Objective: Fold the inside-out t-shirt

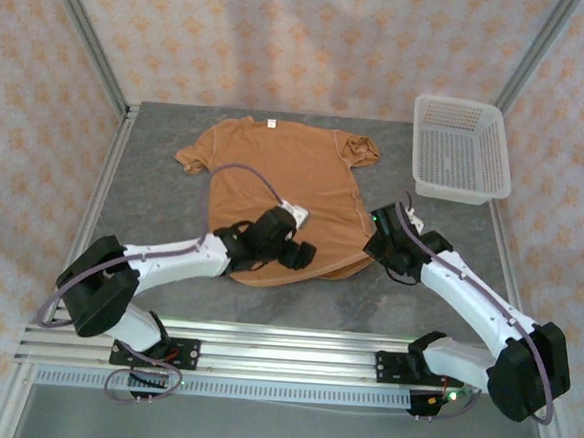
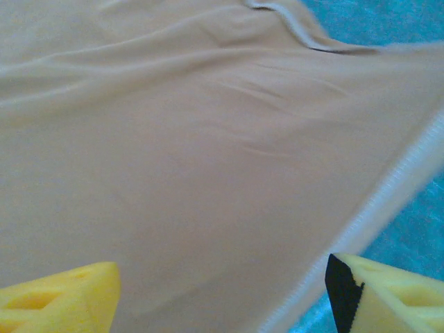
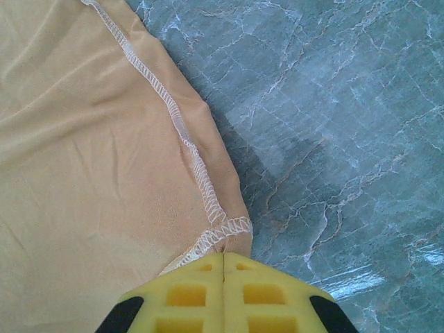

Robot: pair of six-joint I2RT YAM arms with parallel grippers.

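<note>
Top external view: the inside-out t-shirt (image 1: 290, 169) lies spread in the middle of the grey table (image 1: 153, 199), collar and small white label (image 1: 272, 123) at the far side. A white basket (image 1: 462, 151) sits well apart at the far right corner. The left gripper (image 1: 298, 252) hangs over the shirt's near part, and the right gripper (image 1: 378, 247) is at the near right hem.

Left wrist view: the two yellow fingers (image 2: 62, 298) stand wide apart above smooth tan cloth with nothing between them. The white-stitched hem runs along the right, with bare table beyond it.

Right wrist view: the yellow jaws are pressed together. The stitched hem corner (image 3: 225, 232) runs straight into the line where they meet, so they pinch the shirt there. Marbled tabletop lies to the right.
</note>
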